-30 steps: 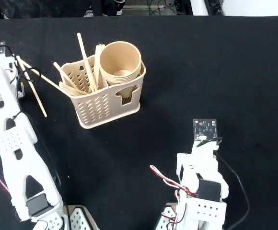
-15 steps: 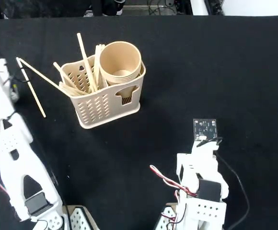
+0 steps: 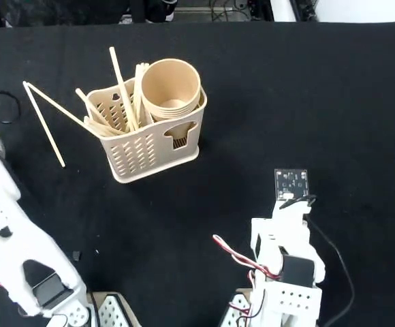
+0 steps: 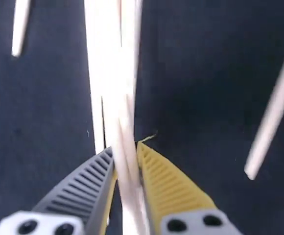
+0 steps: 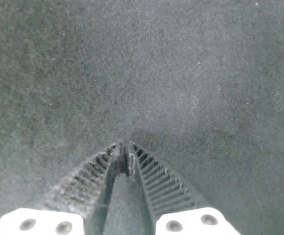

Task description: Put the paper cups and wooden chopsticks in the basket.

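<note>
Drawn back toward the near-left corner, the left arm leaves one chopstick flat on the table, left of the basket holding the paper cups. Left wrist: left pincer seems clenched on several blurred sticks; carrying them right over the rim comes next, open table between. Right wrist: right pincer clenched, empty

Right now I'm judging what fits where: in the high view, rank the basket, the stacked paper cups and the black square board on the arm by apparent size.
Largest: basket.
Next: paper cups, standing inside it.
Smallest: black square board, clearly.
</note>
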You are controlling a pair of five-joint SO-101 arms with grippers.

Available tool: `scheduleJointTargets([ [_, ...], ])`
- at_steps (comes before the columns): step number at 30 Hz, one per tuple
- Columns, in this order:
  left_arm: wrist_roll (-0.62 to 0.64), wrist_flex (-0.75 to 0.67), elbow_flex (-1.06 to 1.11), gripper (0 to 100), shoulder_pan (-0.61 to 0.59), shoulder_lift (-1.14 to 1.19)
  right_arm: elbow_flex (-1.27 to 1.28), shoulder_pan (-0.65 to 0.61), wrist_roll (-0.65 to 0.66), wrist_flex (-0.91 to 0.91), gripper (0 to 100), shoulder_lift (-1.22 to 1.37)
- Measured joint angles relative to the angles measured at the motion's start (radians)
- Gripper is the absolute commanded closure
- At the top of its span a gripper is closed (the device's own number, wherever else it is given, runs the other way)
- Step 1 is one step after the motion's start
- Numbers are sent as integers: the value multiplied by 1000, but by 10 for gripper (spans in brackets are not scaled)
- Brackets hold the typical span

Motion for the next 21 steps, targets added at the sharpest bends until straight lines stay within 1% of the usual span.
scheduleJointTargets([
  [4, 0, 0, 212, 972, 60, -267, 0, 0, 0, 0, 985, 0],
  [13, 0, -68, 540, 972, 175, -855, 0, 0, 0, 0, 985, 0],
  [18, 0, -201, 741, 972, 253, -1128, 0, 0, 0, 0, 985, 0],
  [21, 40, -328, 870, 972, 298, -1260, 0, 0, 0, 0, 985, 0],
])
